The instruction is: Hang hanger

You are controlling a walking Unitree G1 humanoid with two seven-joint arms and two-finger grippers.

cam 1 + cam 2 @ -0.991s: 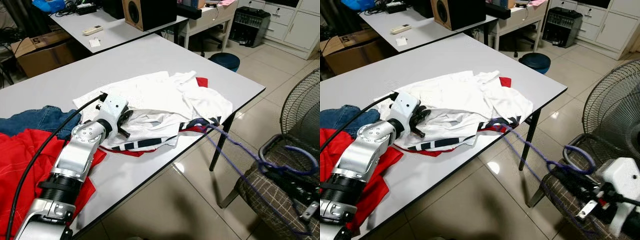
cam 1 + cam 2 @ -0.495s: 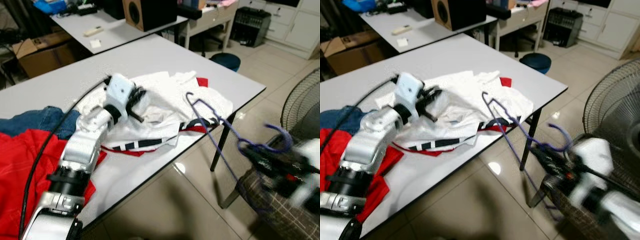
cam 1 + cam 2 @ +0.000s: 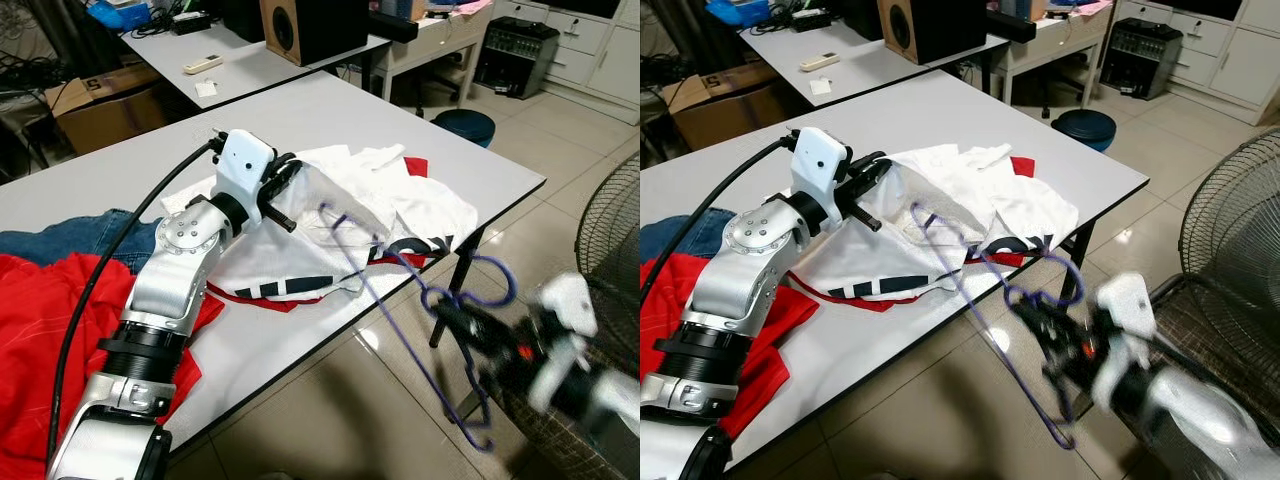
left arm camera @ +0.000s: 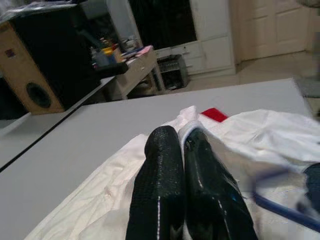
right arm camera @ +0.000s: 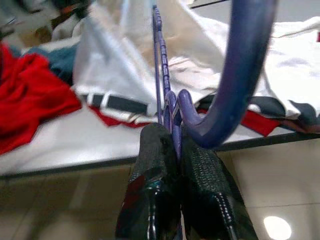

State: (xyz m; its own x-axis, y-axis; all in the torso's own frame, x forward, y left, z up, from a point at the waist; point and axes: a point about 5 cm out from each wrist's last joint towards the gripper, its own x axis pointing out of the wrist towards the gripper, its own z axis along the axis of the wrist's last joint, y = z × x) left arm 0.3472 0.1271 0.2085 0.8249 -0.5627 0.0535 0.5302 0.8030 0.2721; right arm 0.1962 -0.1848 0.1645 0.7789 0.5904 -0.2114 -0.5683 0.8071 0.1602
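Bright even indoor light; glare on floor tiles point(image 3: 365, 338); right hand point(image 3: 470, 330) motion-blurred; wrist views soft.

one hanger point(image 3: 400, 290), two tables point(image 3: 120, 170), one fan point(image 3: 1240, 220)

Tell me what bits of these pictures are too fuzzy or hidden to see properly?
- Right tool: blurred in both eye views, so its fingers are unclear there.
- Purple hanger: its far shoulder is blurred in front of the white shirt in the eye views.
- Red garment: cut off by the left eye view's edge.
- Items on the back table: too small to name.
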